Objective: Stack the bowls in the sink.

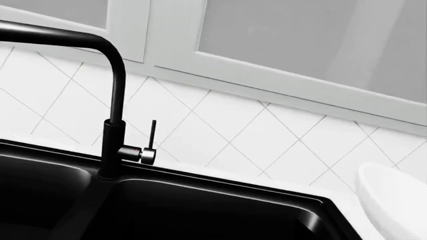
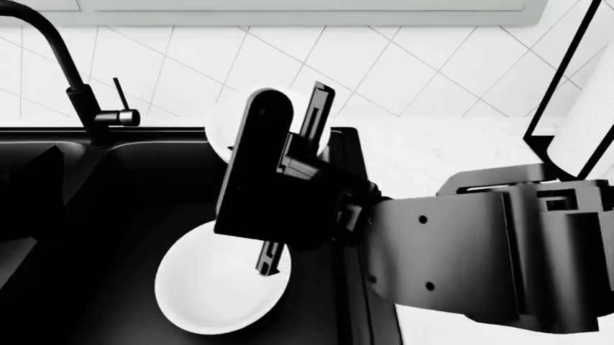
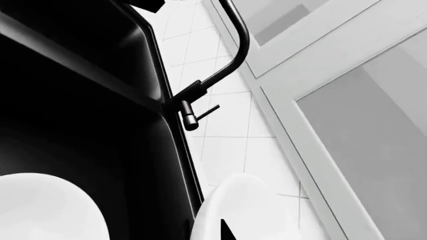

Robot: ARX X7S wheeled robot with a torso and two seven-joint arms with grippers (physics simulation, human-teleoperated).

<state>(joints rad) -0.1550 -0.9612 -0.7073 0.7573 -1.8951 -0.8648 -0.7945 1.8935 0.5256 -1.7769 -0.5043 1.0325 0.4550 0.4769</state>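
1. One white bowl (image 2: 216,287) lies in the right basin of the black sink (image 2: 125,187), open side up, near the front of the head view.
2. The second bowl (image 2: 223,122) is up at the back right corner of the sink, tilted on edge near the rim, with the right hand (image 2: 287,180) around it. The right wrist view shows it close to the camera, just beside the sink's wall (image 3: 143,165), and the other bowl (image 3: 47,210) down in the basin.
3. The right hand's two fingers (image 2: 251,165) stand either side of the raised bowl's rim and look pinched on it, though the arm hides the contact itself, so this is a judgement.
4. The left hand shows just as a dark shape at the left edge of the head view, so I cannot tell whether it is spread or pressed together. Its wrist camera sees the faucet (image 1: 115,100), the tiled wall and a bowl's edge (image 1: 393,200) on the worktop side of the sink.
5. The step in hand appears to be carrying the second bowl towards the first.
6. The next move calls for bringing the held bowl over the one in the basin, levelling it open side up, lowering it until it nests, then letting go.
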